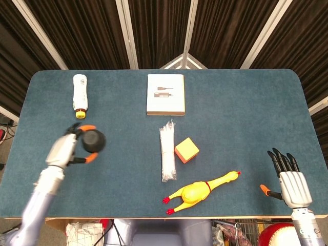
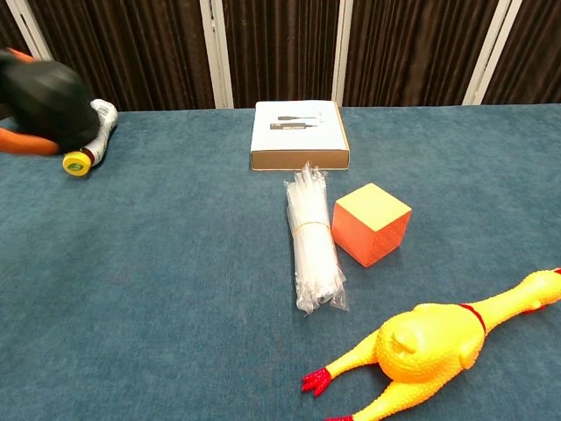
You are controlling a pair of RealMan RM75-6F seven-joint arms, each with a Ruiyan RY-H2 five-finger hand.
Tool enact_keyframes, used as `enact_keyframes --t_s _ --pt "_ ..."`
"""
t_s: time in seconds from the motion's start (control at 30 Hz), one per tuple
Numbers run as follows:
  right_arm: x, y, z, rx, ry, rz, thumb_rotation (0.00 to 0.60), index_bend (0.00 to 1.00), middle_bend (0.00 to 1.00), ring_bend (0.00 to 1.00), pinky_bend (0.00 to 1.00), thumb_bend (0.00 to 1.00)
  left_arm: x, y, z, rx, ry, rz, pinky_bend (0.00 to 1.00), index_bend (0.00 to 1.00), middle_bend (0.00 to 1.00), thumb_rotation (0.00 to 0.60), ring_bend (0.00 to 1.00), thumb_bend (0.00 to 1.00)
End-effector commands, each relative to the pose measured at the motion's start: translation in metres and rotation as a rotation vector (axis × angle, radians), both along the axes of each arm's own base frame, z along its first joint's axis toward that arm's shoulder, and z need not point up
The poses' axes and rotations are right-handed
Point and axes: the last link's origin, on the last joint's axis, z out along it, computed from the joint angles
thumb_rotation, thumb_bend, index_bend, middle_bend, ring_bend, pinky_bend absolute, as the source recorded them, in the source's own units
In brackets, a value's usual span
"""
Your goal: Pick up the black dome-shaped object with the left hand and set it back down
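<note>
The black dome-shaped object point(image 1: 94, 141) is held in the air by my left hand point(image 1: 65, 148), whose orange-tipped fingers wrap around its sides. In the chest view the black dome point(image 2: 48, 103) appears blurred at the far left, high above the tabletop, with orange fingertips of the left hand point(image 2: 19, 140) showing above and under it. My right hand point(image 1: 290, 180) rests near the table's front right corner with fingers spread and nothing in them; the chest view does not show it.
On the blue table point(image 1: 246, 107) lie a white bottle point(image 1: 79, 95) at the back left, a white box point(image 1: 165, 94) at the back middle, a bag of clear straws point(image 1: 167, 152), an orange cube point(image 1: 186, 149) and a yellow rubber chicken point(image 1: 200, 190) at the front.
</note>
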Motion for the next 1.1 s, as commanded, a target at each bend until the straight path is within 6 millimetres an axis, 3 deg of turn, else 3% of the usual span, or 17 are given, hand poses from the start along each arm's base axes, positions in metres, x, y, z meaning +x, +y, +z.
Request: enact_keyframes --t_s 0.03,0.2,0.3,0.37,0.47,0.57,0.63,0.73,0.87,0.97,1.03,1.1 --pt "0.001 0.000 0.001 -0.003 -0.003 0.002 0.600 0.02 0.03 0.12 0.00 0.19 -0.010 -0.018 0.016 -0.013 -0.120 0.039 0.00 0.24 0.42 0.600 0.00 0.59" --pt "-0.002 -0.002 0.000 0.005 0.003 -0.006 0.600 0.02 0.03 0.12 0.00 0.19 0.030 -0.014 -0.050 -0.218 -0.117 -0.071 0.00 0.24 0.41 0.600 0.00 0.59" --pt "-0.003 -0.003 -0.001 0.009 0.004 -0.010 0.600 0.02 0.03 0.12 0.00 0.19 0.057 -0.012 -0.069 -0.233 -0.090 -0.131 0.00 0.24 0.41 0.600 0.00 0.60" --pt "-0.003 -0.002 0.000 0.006 0.001 -0.010 0.600 0.02 0.03 0.12 0.00 0.19 0.069 -0.011 -0.059 -0.183 -0.106 -0.136 0.00 0.24 0.41 0.600 0.00 0.60" --pt "-0.003 0.000 -0.001 0.012 -0.003 -0.001 0.600 0.02 0.03 0.12 0.00 0.19 0.074 -0.007 -0.017 -0.042 -0.178 -0.104 0.00 0.24 0.41 0.600 0.00 0.60" --pt "-0.001 0.001 -0.002 0.020 -0.006 0.005 0.600 0.02 0.03 0.12 0.00 0.19 0.060 -0.010 0.033 0.104 -0.239 -0.056 0.00 0.25 0.41 0.600 0.00 0.60" --pt "0.000 0.001 -0.003 0.020 -0.008 0.006 0.600 0.02 0.03 0.12 0.00 0.19 0.048 -0.016 0.042 0.117 -0.221 -0.034 0.00 0.25 0.41 0.600 0.00 0.60" --pt "0.002 0.002 -0.004 0.023 -0.005 0.011 0.600 0.02 0.03 0.12 0.00 0.19 0.030 -0.026 0.027 0.055 -0.167 -0.010 0.00 0.25 0.41 0.600 0.00 0.60" --pt "0.003 0.003 -0.008 0.034 -0.005 0.013 0.600 0.02 0.03 0.12 0.00 0.19 0.022 -0.029 -0.027 -0.102 -0.173 -0.004 0.00 0.26 0.41 0.600 0.00 0.60" --pt "0.001 0.001 -0.012 0.047 0.007 0.006 0.600 0.02 0.03 0.12 0.00 0.19 0.032 -0.023 -0.069 -0.223 -0.162 -0.033 0.00 0.25 0.40 0.600 0.00 0.60" --pt "0.000 0.001 -0.015 0.055 0.012 0.000 0.600 0.02 0.03 0.12 0.00 0.19 0.042 -0.016 -0.074 -0.220 -0.158 -0.050 0.00 0.25 0.40 0.600 0.00 0.61" --pt "-0.001 0.001 -0.016 0.060 0.015 -0.004 0.600 0.02 0.03 0.12 0.00 0.19 0.053 -0.009 -0.052 -0.134 -0.205 -0.056 0.00 0.25 0.40 0.600 0.00 0.61"
